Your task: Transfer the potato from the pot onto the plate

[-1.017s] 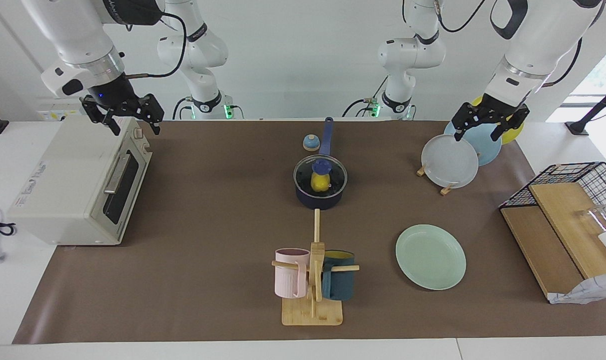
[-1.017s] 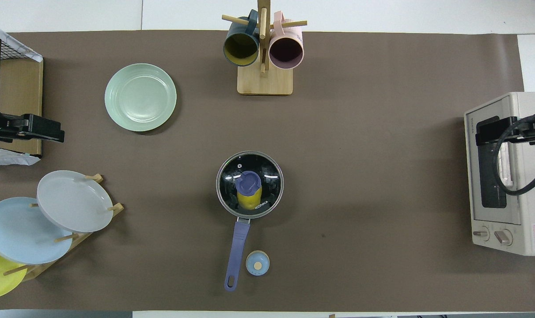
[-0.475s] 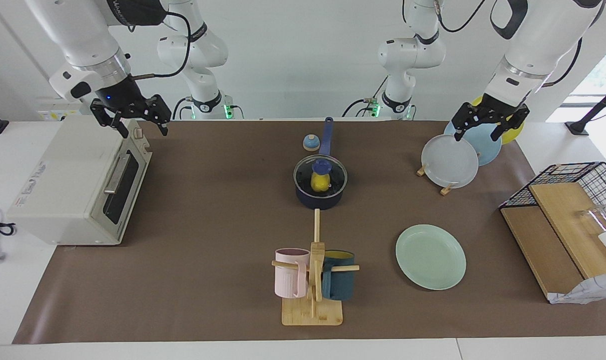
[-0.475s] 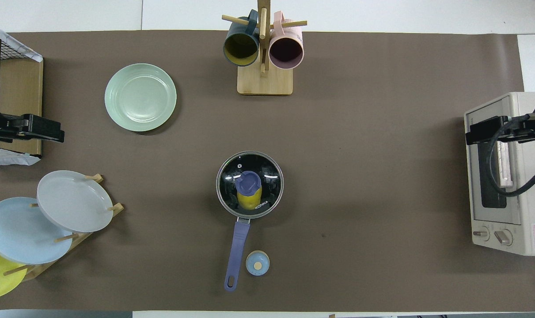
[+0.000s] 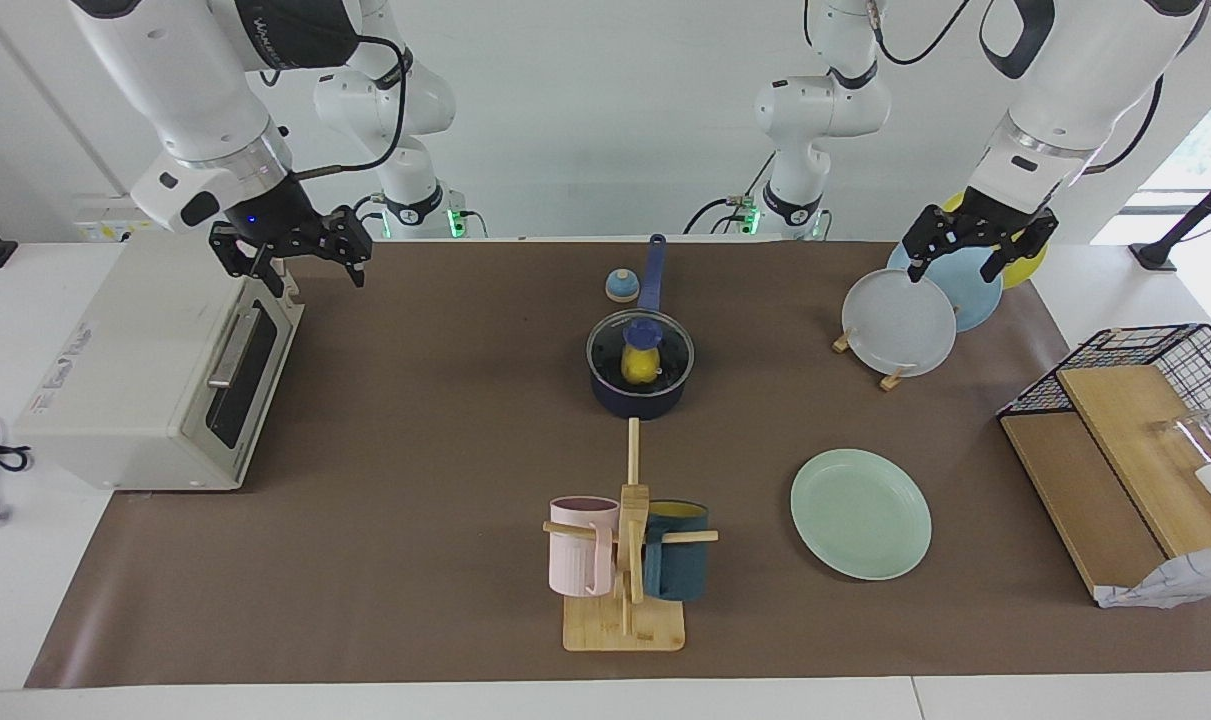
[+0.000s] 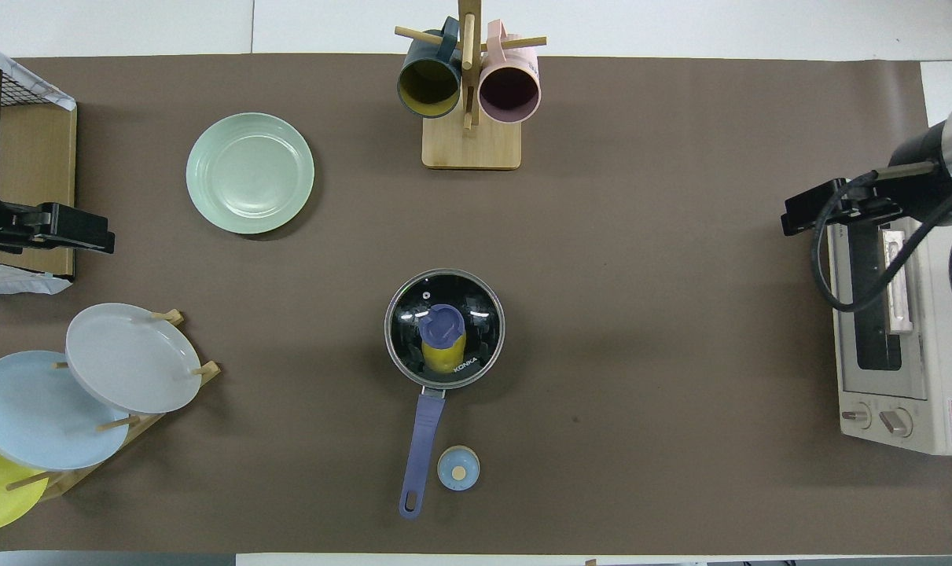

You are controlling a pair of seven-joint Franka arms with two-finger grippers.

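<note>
The dark navy pot (image 5: 637, 403) stands mid-table under a glass lid (image 6: 476, 310) with a blue knob, its handle (image 6: 422, 448) pointing toward the robots. Through the lid I see the yellow potato (image 5: 640, 369) (image 6: 442, 358) inside. The mint-green plate (image 5: 860, 513) (image 6: 250, 173) lies bare, farther from the robots and toward the left arm's end. My right gripper (image 5: 310, 280) (image 6: 829, 211) hangs open over the toaster's edge nearest the pot. Near the plate rack, my left gripper (image 5: 953, 272) (image 6: 59, 234) waits open. Neither holds anything.
A toaster oven (image 5: 155, 370) sits at the right arm's end. A mug tree (image 5: 627, 560) with a pink and a teal mug stands farther out than the pot. A rack (image 5: 900, 320) holds grey-white, light blue and yellow plates. A small blue bell (image 5: 620, 286) lies beside the handle. Wire basket and boards (image 5: 1125, 400) lie at the left arm's end.
My right gripper has moved from above the toaster toward the middle of the table, still open. The left arm, pot and plate have not moved.
</note>
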